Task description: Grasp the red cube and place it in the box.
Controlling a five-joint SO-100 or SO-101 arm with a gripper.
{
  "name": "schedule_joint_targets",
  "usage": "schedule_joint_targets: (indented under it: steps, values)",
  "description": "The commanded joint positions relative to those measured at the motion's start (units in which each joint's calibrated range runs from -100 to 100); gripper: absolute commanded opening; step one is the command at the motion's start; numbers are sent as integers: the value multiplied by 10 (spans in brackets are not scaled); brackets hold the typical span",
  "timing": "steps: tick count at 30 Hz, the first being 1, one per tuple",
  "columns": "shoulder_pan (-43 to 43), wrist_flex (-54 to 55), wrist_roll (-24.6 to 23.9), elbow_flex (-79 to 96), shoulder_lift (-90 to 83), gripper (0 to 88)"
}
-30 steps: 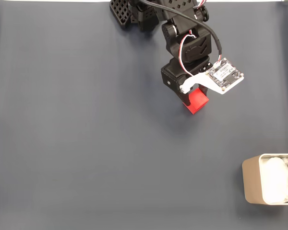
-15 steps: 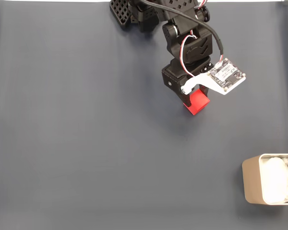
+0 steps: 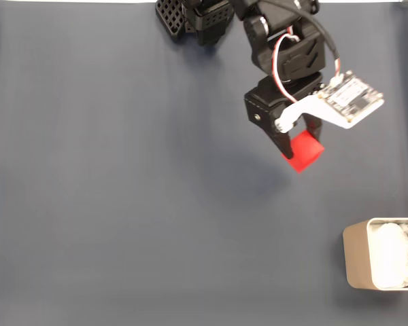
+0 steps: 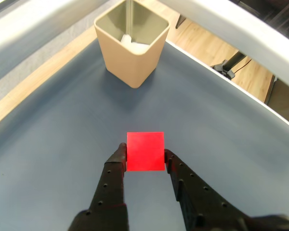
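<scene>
The red cube [image 4: 145, 151] sits pinched between the two black fingers of the gripper [image 4: 144, 156], which is closed on its sides. In the fixed view it hangs over the dark surface [image 3: 122, 204], well apart from the box [image 3: 357, 261] at the lower right edge.

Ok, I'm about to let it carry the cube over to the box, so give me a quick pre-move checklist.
1. The gripper is shut on the red cube: ok.
2. Cube sits level between the fingers: ok.
3. Cube lifted off the mat: ok.
4. The box is upright and open: ok.
5. Mat between cube and box is bare: ok.
6. Room inside beside the white lining: cannot tell.
</scene>
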State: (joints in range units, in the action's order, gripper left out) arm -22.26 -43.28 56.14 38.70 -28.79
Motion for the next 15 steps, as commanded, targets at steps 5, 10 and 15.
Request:
schedule_joint_targets:
  steps: [5,10,15]
  values:
    - [2,-39,-1,-162,44,85]
    - [1,-51,0,-256,93,86]
    - [0,-54,-1,-341,150,88]
